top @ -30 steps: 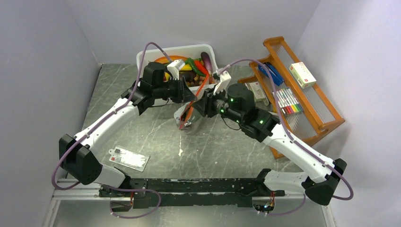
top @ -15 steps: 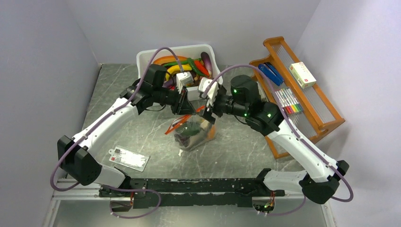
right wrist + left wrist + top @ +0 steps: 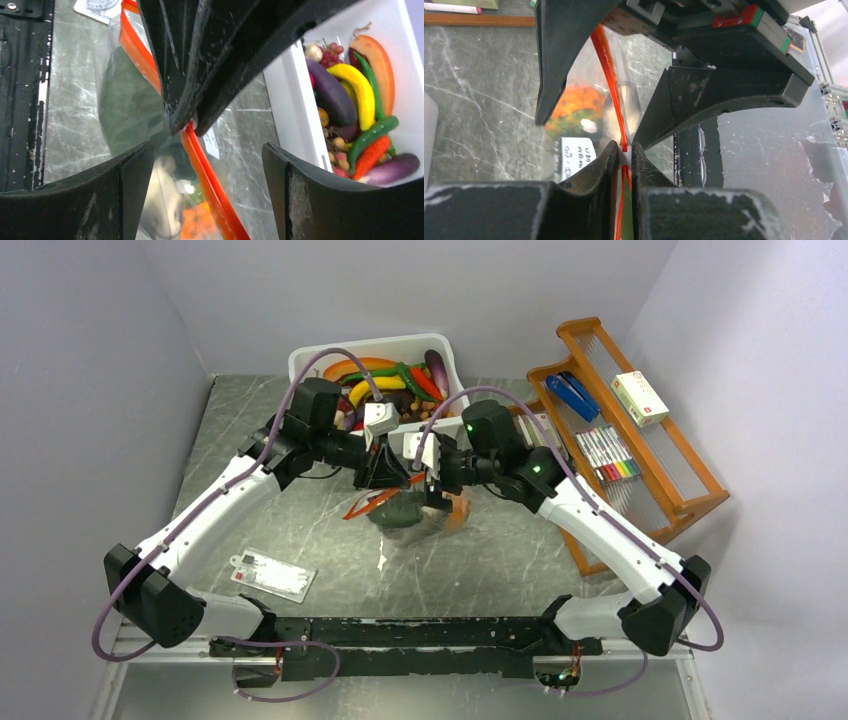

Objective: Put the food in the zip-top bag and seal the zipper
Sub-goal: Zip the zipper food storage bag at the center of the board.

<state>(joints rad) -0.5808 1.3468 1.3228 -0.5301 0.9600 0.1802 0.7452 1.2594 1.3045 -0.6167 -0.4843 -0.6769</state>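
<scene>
The clear zip-top bag [image 3: 412, 512] hangs above the table between my two grippers. It holds an orange pineapple [image 3: 579, 102] and a green piece [image 3: 125, 100]. Its white label [image 3: 576, 156] faces the left wrist camera. The orange-red zipper [image 3: 606, 55] runs along the mouth. My left gripper [image 3: 625, 152] is shut on the zipper, with a small white piece between its tips. My right gripper [image 3: 207, 150] is open and straddles the zipper [image 3: 210, 185] without touching it, just in front of the left one. In the top view the left gripper [image 3: 390, 476] and the right gripper [image 3: 432, 484] nearly meet over the bag.
A white tub [image 3: 310, 360] of toy vegetables stands just behind the grippers. A wooden rack [image 3: 690, 480] with pens and boxes is at the right. A flat white card [image 3: 272, 574] lies at the front left.
The left gripper has come nearer with the bag, and the right gripper has come down. The bag still hangs between them.
</scene>
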